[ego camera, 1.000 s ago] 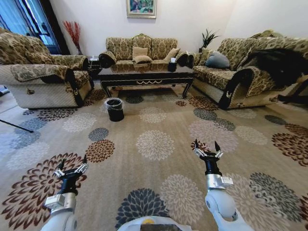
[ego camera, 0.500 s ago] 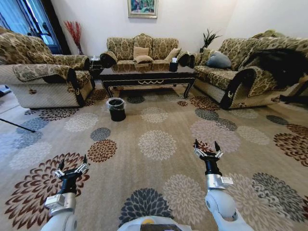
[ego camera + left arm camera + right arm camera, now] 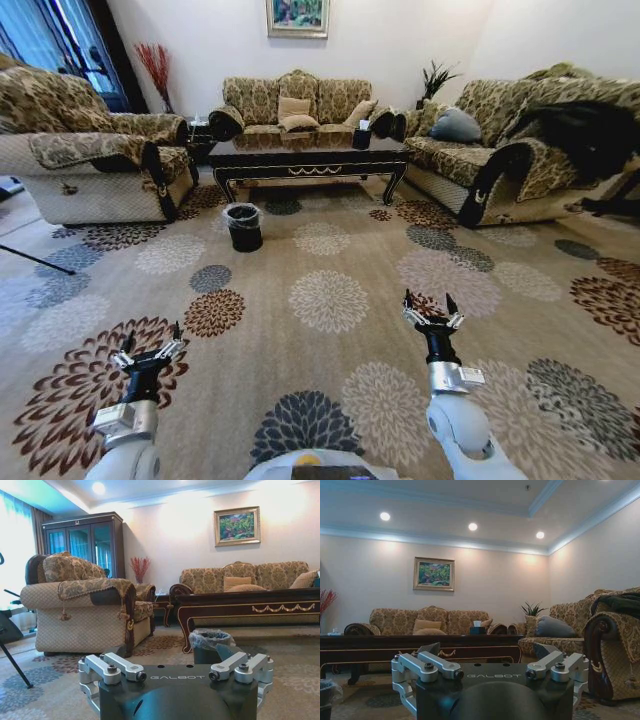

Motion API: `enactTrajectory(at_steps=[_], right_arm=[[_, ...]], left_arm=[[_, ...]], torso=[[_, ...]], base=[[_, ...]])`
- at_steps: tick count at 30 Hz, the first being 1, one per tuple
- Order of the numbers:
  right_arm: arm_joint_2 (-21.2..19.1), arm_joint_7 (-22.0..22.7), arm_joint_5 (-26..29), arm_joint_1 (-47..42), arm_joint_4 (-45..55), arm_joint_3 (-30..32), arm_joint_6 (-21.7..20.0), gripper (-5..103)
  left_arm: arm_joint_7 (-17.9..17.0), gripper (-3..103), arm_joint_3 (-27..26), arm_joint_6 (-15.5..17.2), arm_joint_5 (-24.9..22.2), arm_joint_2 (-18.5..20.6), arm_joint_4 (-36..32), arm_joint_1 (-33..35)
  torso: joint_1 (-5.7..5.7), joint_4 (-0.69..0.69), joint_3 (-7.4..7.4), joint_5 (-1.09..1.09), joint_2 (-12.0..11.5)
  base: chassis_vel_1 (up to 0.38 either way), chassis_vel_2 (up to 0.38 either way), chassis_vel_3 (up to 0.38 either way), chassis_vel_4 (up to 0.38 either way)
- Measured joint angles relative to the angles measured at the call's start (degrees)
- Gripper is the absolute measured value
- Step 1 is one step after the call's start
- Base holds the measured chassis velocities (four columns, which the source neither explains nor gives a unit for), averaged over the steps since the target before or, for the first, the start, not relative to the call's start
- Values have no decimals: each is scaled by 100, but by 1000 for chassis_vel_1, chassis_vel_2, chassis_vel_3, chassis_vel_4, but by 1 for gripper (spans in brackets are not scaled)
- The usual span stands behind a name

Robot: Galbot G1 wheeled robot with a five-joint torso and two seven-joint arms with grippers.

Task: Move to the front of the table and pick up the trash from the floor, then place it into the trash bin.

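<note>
While both grippers, left and right, hang wide open and empty at lower frame, trash too small to spot likely lies by the bin, upper-left of centre: light, soft paper, pinchable anywhere.

Black left claw, silver links, GALBOT lettering

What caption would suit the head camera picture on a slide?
Both grippers, left and right, open above the carpet, facing the trash bin and table.
</note>
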Motion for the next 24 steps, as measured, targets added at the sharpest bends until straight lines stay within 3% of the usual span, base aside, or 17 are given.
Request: enactTrajectory(at_steps=[8,24], right_arm=[[0,0,0,0,0,0,0,100],[0,0,0,0,-1,0,0,100]], left_arm=[[0,100,0,0,0,0,0,0],[0,100,0,0,0,0,0,0]], torso=[[9,0,36,0,47],[72,0,366,0,440]], base=[[0,0,0,0],[0,0,0,0]])
